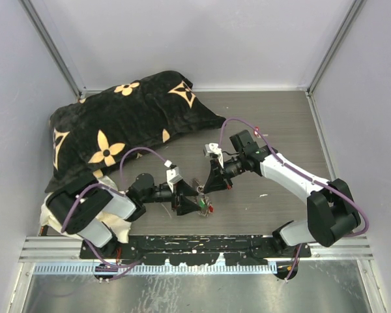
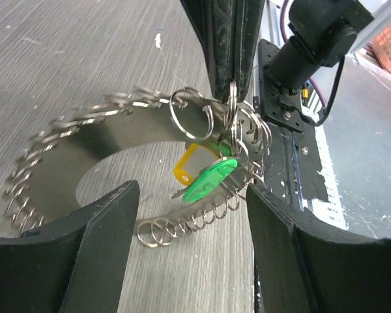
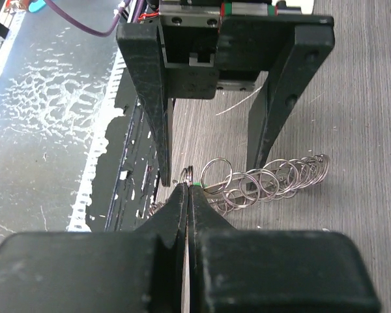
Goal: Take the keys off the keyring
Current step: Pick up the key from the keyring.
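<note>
Up above the table (image 1: pixel 280 130), near its front edge and between the two arms: the keyring (image 2: pixel 65 130), a springy wire loop hanging in the air. Lifted wholly off the table by the right gripper (image 2: pixel 229 78), shut tight on the wire, right at the bunch of hanging keys (image 2: pixel 208 181). Held up that way most likely to stop the loop from sliding and to let the keys dangle free. Seen for sure: one green head and one yellow head, both just under the pinch, with a small round ring (image 2: pixel 191 114) beside them. Wide open, the left gripper (image 2: pixel 192 192), one finger on each side of the keys, touching nothing. Set there, by the look of it, to close on a key and pull it off. Not yet off the loop: the green one and the yellow one. No box, bowl or tray on the table; only the loop itself as a holder, with the keys on it. Behind, a black pillow (image 1: pixel 117 124) with yellow flowers.
</note>
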Controlling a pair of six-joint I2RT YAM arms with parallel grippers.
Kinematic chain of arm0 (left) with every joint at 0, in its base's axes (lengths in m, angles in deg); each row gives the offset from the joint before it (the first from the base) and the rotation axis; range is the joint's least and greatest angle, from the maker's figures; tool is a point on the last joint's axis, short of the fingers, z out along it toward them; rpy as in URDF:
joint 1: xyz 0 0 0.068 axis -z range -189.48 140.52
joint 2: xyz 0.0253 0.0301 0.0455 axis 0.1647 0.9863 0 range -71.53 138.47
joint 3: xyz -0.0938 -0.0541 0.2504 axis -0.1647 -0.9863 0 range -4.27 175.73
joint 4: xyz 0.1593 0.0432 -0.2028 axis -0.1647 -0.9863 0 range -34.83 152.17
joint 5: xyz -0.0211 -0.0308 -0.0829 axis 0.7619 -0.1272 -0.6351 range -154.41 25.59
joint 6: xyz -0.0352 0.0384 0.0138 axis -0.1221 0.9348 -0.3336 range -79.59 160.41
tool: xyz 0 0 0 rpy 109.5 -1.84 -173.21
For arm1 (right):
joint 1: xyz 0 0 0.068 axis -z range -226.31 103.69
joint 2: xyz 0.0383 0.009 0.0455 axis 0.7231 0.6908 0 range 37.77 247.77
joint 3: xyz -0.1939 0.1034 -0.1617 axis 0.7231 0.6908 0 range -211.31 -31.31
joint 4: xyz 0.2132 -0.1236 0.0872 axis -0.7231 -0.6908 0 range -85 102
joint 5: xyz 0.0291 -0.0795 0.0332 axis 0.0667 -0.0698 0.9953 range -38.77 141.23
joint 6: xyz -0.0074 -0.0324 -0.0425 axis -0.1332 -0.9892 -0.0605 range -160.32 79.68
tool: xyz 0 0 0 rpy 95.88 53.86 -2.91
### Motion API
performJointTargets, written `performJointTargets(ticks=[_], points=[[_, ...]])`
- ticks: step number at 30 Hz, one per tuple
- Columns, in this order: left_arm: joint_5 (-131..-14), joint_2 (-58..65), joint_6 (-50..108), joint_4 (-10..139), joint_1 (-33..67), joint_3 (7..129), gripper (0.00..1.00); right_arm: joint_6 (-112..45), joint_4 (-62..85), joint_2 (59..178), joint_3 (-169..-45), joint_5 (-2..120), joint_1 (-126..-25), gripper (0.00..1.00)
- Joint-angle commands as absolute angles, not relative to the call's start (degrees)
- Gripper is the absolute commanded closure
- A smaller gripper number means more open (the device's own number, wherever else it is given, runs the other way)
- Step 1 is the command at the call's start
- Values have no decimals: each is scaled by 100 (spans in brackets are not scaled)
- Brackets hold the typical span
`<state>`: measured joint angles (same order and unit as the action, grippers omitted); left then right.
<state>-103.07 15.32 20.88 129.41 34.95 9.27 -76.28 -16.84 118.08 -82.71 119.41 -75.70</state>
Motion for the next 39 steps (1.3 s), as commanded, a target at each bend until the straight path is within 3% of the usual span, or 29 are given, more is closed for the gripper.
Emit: performJointTargets(ticks=[1,9,30,39], points=[[-11197,2084,2508,14408,3442,1349,33,-7873,-1773,11793,-8564,12108,-7553,99],[-11436,2392,3095,14404,3449,1459,33,-7989,-1880,11808,-8610,12147,-7549,99],[-11442,2478,2614,14388,3447,1426,72,-8156,-2030,11784,-8647,12093,-7549,99],[-11161,2231,2564,14034,3452,1336,72,-8174,-2042,11790,-8643,12075,-7549,99]])
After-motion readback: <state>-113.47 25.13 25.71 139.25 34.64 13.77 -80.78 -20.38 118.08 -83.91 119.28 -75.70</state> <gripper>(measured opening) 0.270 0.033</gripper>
